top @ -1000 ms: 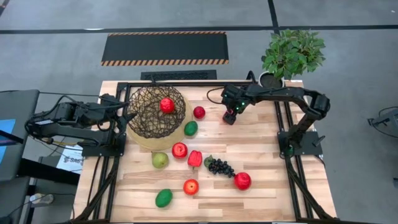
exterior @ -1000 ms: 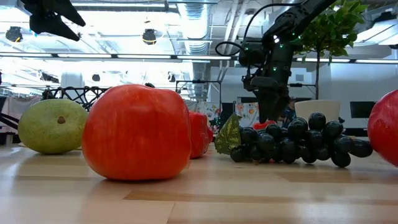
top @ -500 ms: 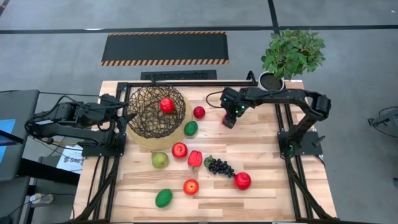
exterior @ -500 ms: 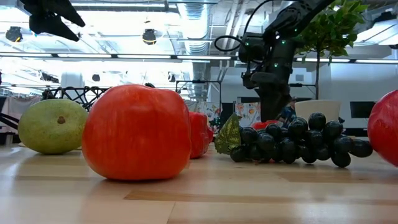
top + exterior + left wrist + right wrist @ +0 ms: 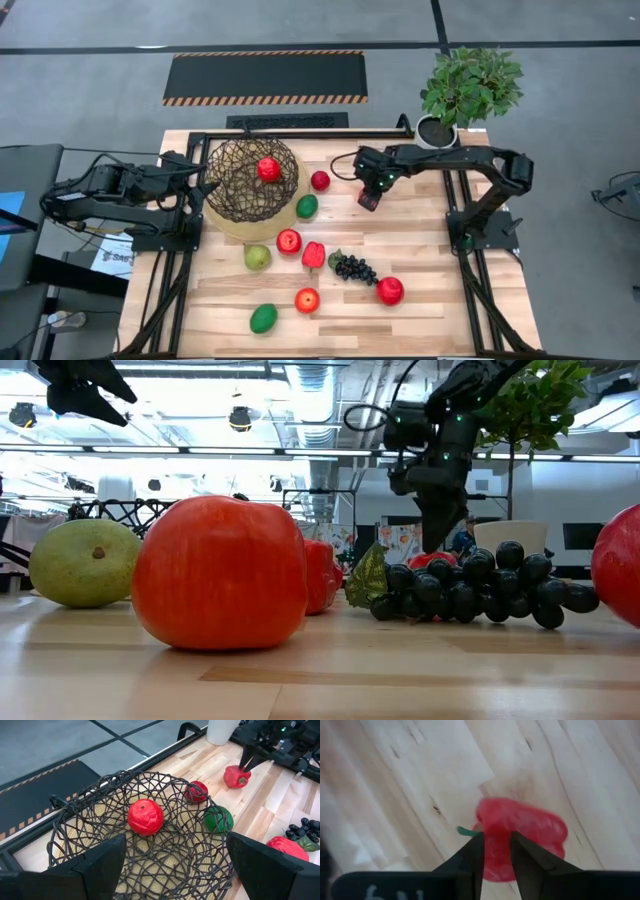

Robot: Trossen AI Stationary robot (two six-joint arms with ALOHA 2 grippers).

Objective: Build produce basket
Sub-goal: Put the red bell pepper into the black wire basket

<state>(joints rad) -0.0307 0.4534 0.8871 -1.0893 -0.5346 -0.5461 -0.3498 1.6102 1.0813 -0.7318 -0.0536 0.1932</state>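
Observation:
The dark wire basket [image 5: 250, 183] stands at the far left of the table with a red apple [image 5: 268, 169] inside it. My right gripper [image 5: 368, 198] is to its right, fingers pointing down, part open over a red pepper [image 5: 520, 837], which also shows in the left wrist view [image 5: 236, 776]. My left gripper [image 5: 176, 840] is open and empty at the basket's left side [image 5: 198, 182]. Other produce lies loose on the wood: a small red apple [image 5: 320, 180], a green oval [image 5: 307, 206], a pear [image 5: 257, 257] and the grape bunch [image 5: 353, 267]. My right gripper has its two fingers over the red pepper's upper side [image 5: 496, 851], near the green stem [image 5: 465, 831]. The fingers [image 5: 245, 760] come from above, pointing down. The pepper sits below them at table level.
Nearer the front lie a red apple [image 5: 289, 241], a second red pepper [image 5: 313, 254], a red apple [image 5: 390, 290], another apple [image 5: 307, 300] and a green oval [image 5: 263, 318]. A potted plant [image 5: 470, 85] stands at the far right corner. Black frame rails [image 5: 460, 200] run along both sides.
My right gripper has gone a little toward the table's near edge, and has partly closed above the red pepper. My left arm has kept still.

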